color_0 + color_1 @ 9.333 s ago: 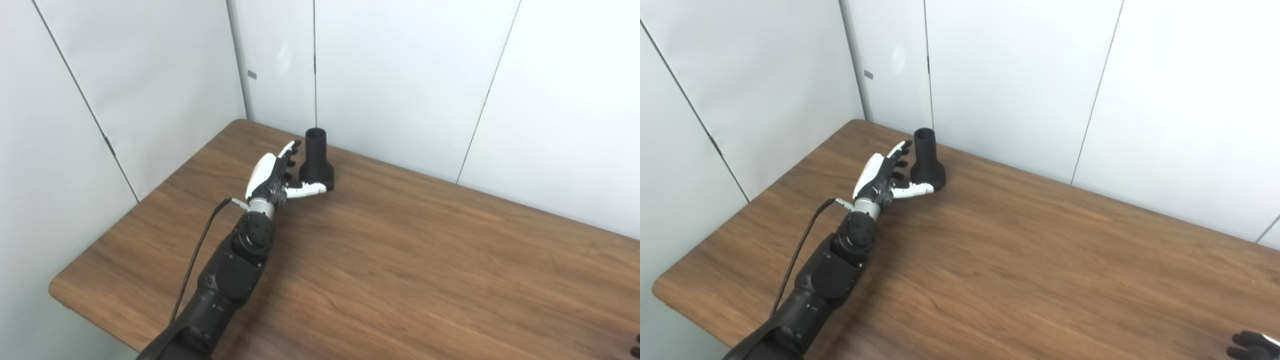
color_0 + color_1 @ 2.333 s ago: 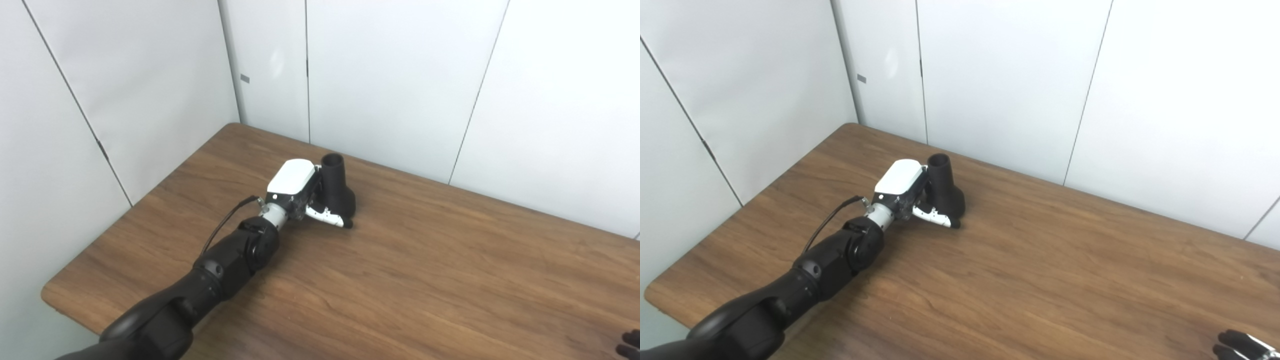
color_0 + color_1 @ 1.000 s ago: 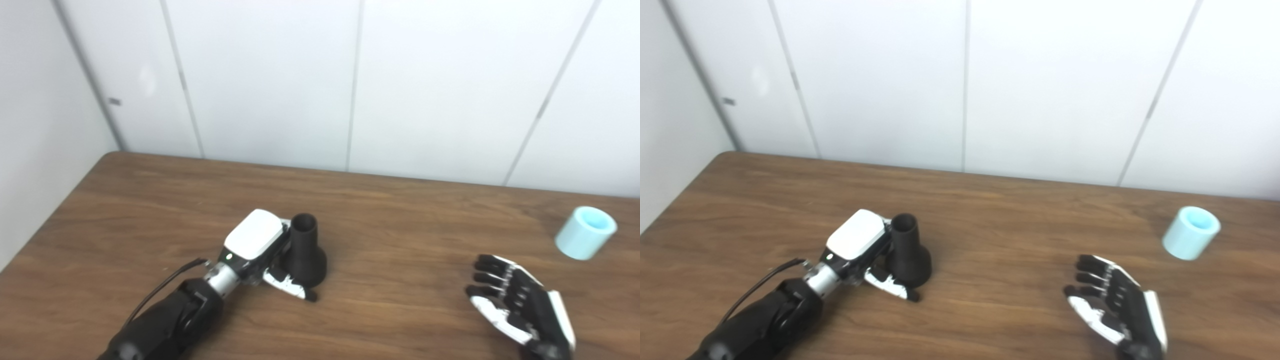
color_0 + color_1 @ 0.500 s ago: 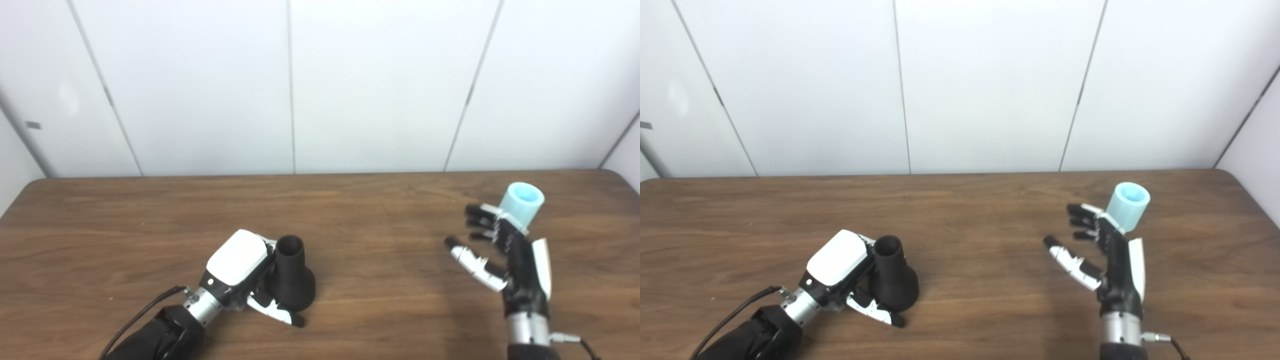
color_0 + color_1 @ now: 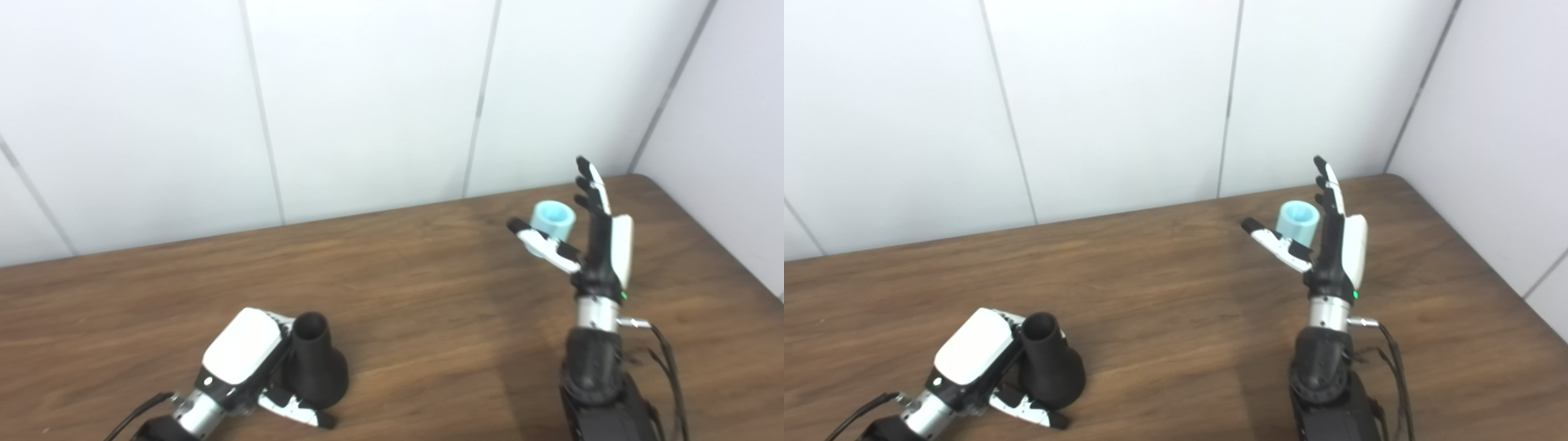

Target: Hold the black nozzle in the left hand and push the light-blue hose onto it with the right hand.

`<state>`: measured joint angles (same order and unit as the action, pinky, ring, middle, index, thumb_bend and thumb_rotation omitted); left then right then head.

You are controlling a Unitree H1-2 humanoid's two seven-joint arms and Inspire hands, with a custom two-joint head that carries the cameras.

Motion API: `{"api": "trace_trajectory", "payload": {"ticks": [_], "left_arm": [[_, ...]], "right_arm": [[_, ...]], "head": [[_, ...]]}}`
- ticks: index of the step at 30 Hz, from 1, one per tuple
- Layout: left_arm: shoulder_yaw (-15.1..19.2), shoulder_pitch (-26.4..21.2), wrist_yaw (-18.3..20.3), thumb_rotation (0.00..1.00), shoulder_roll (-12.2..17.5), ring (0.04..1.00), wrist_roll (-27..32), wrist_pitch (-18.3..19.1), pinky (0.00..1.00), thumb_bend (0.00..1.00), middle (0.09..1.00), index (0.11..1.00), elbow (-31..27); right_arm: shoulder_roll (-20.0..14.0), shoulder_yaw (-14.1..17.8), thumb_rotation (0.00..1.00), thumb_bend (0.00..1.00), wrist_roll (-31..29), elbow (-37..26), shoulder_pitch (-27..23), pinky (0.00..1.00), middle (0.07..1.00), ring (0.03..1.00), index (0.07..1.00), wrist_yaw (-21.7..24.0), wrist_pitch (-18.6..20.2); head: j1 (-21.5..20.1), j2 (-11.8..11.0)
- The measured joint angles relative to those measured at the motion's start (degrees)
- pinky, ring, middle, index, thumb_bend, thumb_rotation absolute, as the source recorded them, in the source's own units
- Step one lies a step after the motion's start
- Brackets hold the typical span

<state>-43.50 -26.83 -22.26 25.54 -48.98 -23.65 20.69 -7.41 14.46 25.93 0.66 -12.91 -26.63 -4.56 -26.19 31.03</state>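
The black nozzle (image 5: 313, 367) stands upright on the wooden table (image 5: 392, 294) at the front left, narrow mouth up. My left hand (image 5: 245, 361) is wrapped around it, thumb across its flared base. The light-blue hose (image 5: 550, 224), a short open tube, stands at the back right. My right hand (image 5: 597, 239) is open beside it, fingers straight up on its right and thumb stretched in front of it. Whether the hand touches the hose I cannot tell.
White wall panels close the table's far side and right side. The table's rounded back right corner (image 5: 643, 180) lies just behind the hose. A cable (image 5: 667, 361) hangs from my right wrist.
The camera has swung to the right. My right hand has reached forward and now brackets the hose between thumb and fingers. The left hand keeps its hold on the nozzle.
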Motion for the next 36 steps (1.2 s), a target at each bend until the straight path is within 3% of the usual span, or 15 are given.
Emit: {"api": "trace_trajectory", "payload": {"ticks": [3,5,8,18,28,33,36], "left_arm": [[-0.27,0.14,-0.05,0.00,0.20,0.259,-0.80,0.00,0.24,0.52,0.474,0.483,-0.99],[-0.41,0.29,0.04,0.00,0.24,0.279,-0.84,0.00,0.25,0.52,0.414,0.505,-1.40],[-0.41,0.37,0.22,0.00,0.39,0.253,-0.79,0.00,0.23,0.52,0.467,0.485,-1.59],[-1.29,0.29,-0.79,0.00,1.04,0.234,-0.70,-0.16,0.21,0.52,0.472,0.482,-1.60],[-3.31,-0.35,-2.21,0.00,1.88,0.228,-0.34,-0.19,0.21,0.52,0.472,0.483,-1.56],[-3.92,-0.62,-2.58,0.00,2.06,0.246,-0.28,-0.19,0.23,0.52,0.473,0.483,-1.51],[-4.18,-0.73,-2.59,0.00,2.29,0.231,-0.20,-0.23,0.21,0.53,0.472,0.483,-1.59]], "right_arm": [[-0.45,0.06,0.44,0.83,-0.02,1.47,-0.40,0.90,0.977,0.957,0.992,-0.75,-0.10],[-0.92,0.14,0.45,0.84,-0.01,2.71,-0.44,0.92,0.984,0.965,0.998,-1.52,-0.11],[-1.47,0.32,0.44,0.86,-0.05,4.61,-1.05,0.91,0.984,0.962,1.000,-2.71,-0.16],[-3.20,0.62,0.41,0.88,-1.15,9.48,-3.00,0.90,0.992,0.961,0.999,-4.21,-0.16],[-4.19,2.22,0.38,0.89,-9.62,14.47,-4.98,0.89,0.952,0.937,0.943,-2.20,0.49],[-4.04,3.32,0.29,0.87,-16.00,14.71,-4.96,0.90,0.940,0.940,0.934,0.77,2.04],[-3.85,3.72,0.29,0.89,-19.97,15.69,-4.91,0.86,0.916,0.916,0.914,3.15,2.13]], "head": [[-0.70,0.00],[-1.41,0.00],[-2.46,0.00],[-3.08,-0.18],[-3.34,-0.18],[-3.26,-0.26],[-3.08,-0.26]]}}
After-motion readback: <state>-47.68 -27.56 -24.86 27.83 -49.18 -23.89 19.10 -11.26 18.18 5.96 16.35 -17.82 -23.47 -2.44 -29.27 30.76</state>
